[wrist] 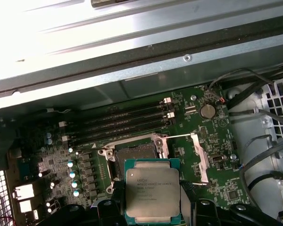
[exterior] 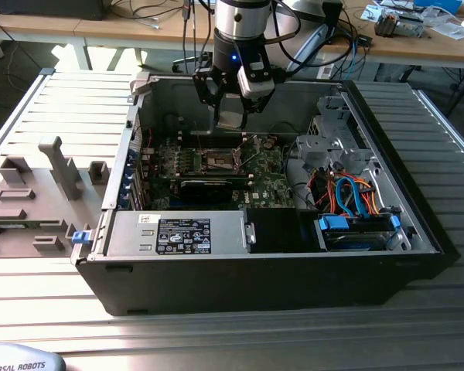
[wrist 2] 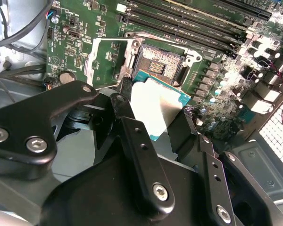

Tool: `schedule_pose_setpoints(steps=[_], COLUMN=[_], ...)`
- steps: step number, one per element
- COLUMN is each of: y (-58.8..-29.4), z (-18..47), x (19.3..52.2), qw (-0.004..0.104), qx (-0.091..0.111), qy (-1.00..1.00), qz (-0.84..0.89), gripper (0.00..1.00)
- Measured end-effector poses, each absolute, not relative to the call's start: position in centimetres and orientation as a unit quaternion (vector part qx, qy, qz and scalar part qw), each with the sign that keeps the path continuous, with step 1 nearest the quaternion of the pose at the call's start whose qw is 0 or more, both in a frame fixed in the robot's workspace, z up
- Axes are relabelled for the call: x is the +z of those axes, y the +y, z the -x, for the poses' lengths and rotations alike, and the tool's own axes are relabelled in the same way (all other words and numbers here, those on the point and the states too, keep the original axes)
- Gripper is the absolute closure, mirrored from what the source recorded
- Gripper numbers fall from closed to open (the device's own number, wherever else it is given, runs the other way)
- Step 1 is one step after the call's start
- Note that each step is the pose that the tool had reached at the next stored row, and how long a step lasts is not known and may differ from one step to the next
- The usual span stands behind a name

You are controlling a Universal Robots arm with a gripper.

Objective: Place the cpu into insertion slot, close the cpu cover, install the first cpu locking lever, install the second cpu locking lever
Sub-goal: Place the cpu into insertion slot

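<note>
My gripper (exterior: 230, 116) hangs inside the open computer case, above the green circuit board (exterior: 267, 184). It is shut on the cpu (wrist 2: 155, 110), a flat square chip with a silver-grey top (wrist: 152, 190), gripped by two opposite edges between black fingers (wrist 2: 124, 101). The cpu hovers just off the insertion slot (wrist: 134, 157), a dark square socket with a silvery border (wrist 2: 160, 66), and is not touching it. The cpu cover (wrist 2: 104, 59) is swung open to one side of the socket (wrist: 199, 160). In the exterior view the slot (exterior: 220, 161) lies below the gripper.
Long black memory slots (wrist: 118, 123) run beside the socket. A black card (exterior: 209, 187) crosses the board. The case wall (exterior: 178, 97) stands behind the gripper; a drive cage with orange and blue cables (exterior: 348, 193) is at the exterior view's right. Grey fixtures (exterior: 31, 193) sit outside the case.
</note>
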State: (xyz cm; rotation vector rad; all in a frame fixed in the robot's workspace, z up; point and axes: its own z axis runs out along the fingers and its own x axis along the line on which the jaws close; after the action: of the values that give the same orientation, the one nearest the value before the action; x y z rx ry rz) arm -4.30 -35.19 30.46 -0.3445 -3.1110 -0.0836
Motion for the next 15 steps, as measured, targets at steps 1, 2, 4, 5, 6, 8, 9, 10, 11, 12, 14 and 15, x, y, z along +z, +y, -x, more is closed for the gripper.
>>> schedule_pose_setpoints(steps=[1,2,4,5,6,8,9,10,11,12,14,15], y=[-35.19,-35.19,-35.19,-35.19,-35.19,-35.19,-35.19,-35.19,-35.19,-35.19,-35.19,-35.19], z=[4.3,4.3,4.3,4.3,4.3,4.3,4.3,4.3,4.3,4.3,4.3,4.3], x=[30.46,30.46,30.46,30.46,30.46,30.46,30.46,30.46,30.46,30.46,30.46,30.46], qw=[0.005,0.005,0.005,0.005,0.005,0.005,0.005,0.005,0.005,0.005,0.005,0.005], qx=[-0.027,-0.027,-0.027,-0.027,-0.027,-0.027,-0.027,-0.027,-0.027,-0.027,-0.027,-0.027], qy=[-0.994,-0.993,-0.993,-0.993,-0.993,-0.993,-0.993,-0.993,-0.993,-0.993,-0.993,-0.993], qz=[0.11,0.111,0.112,0.113,0.113,0.115,0.115,0.116,0.116,0.116,0.118,0.118], gripper=[0.46,0.46,0.46,0.46,0.46,0.46,0.46,0.46,0.46,0.46,0.46,0.46])
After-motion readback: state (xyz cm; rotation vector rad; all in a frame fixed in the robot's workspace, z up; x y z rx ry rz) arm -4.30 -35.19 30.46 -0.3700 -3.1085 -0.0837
